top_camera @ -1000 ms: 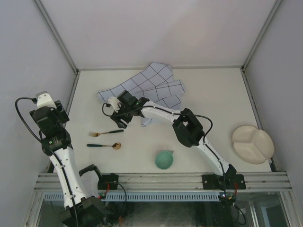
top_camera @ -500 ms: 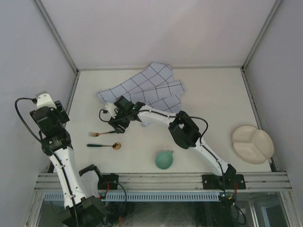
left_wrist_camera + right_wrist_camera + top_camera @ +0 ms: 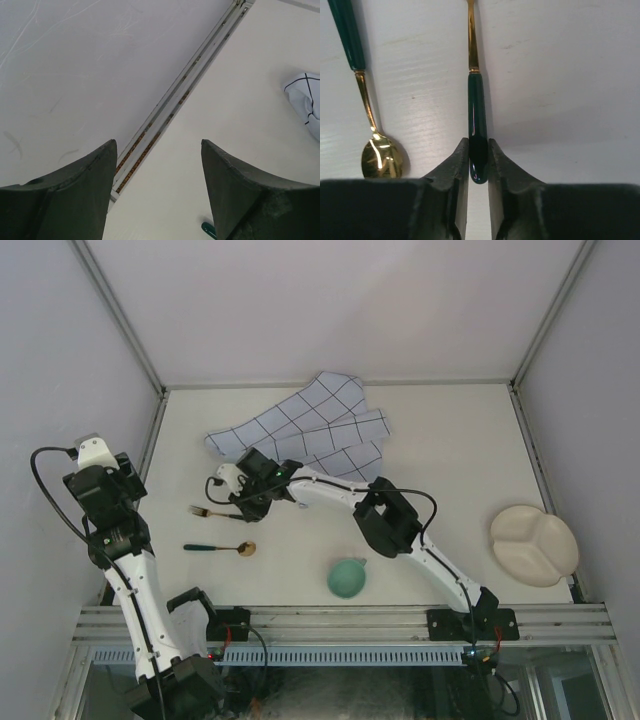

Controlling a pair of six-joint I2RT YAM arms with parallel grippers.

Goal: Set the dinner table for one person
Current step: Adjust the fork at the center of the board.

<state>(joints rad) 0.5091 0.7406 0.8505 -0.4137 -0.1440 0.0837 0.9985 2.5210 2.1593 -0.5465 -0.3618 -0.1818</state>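
Right pincer [image 3: 245,502] and fork [image 3: 208,510] on the desk [image 3: 450,450], seen from above and from the right wrist. The right arm reaches across to the left half of the desk, and its pincer is closed narrow on the butt end of the fork's dark green handle [image 3: 477,115]. Both jaws press the handle's sides, and the pincer [image 3: 478,165] points along the shaft. The fork's long axis therefore runs straight out from the jaw gap, with the gold neck and tines farthest from the wrist. In the overhead view this axis lies roughly left to right, tines toward the left edge. The fork appears to rest flat on the desk, not yet lifted. A spoon [image 3: 220,548] lies parallel and just beside it on the near side, head reversed, so its gold bowl [image 3: 380,157] sits close to the left jaw. The left pincer [image 3: 159,145] hangs wide and empty at the desk's left edge, near the fork. A checked cloth [image 3: 300,435] lies behind, with a teal bowl [image 3: 347,577] and a divided plate [image 3: 533,545] to the right. Any carry toward the plate would likely sweep the tines sideways over open desk.
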